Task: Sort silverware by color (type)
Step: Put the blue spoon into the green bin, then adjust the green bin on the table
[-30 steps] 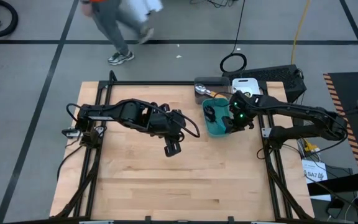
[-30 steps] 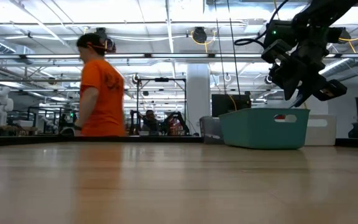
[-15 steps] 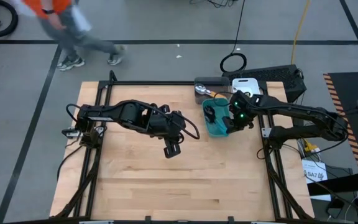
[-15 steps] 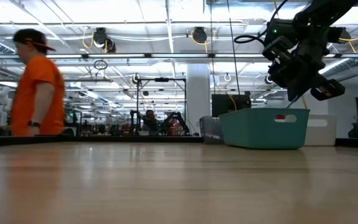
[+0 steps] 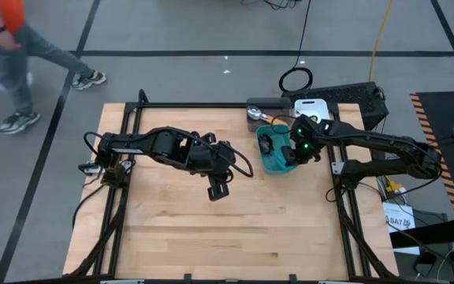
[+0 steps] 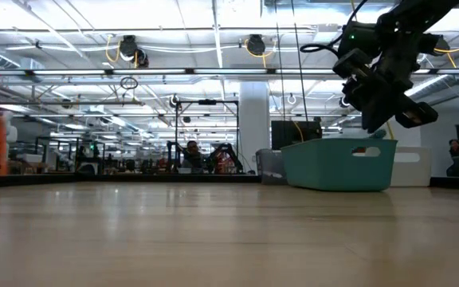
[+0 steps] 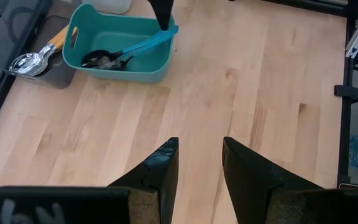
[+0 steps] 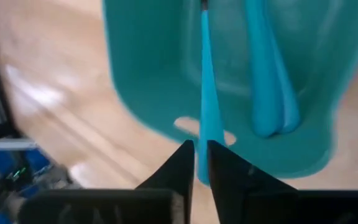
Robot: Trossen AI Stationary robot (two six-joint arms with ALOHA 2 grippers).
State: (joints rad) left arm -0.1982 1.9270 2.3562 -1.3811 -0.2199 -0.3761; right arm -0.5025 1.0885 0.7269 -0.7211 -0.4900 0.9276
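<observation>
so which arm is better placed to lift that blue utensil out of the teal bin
The right. Its right gripper is already pinched on the light-blue utensil over the teal bin. The left gripper hangs open above bare table, well away from the bin.

bin (image 5: 273,158): table's (image 5: 172,213) right rear | utensils (image 7: 114,57): in bin

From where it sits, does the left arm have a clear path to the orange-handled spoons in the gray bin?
Probably yes. The left gripper hangs open and empty over bare wood, and the orange-handled spoons lie uncovered in the gray bin. The right gripper, working at the adjacent teal bin, might crowd that approach.
</observation>
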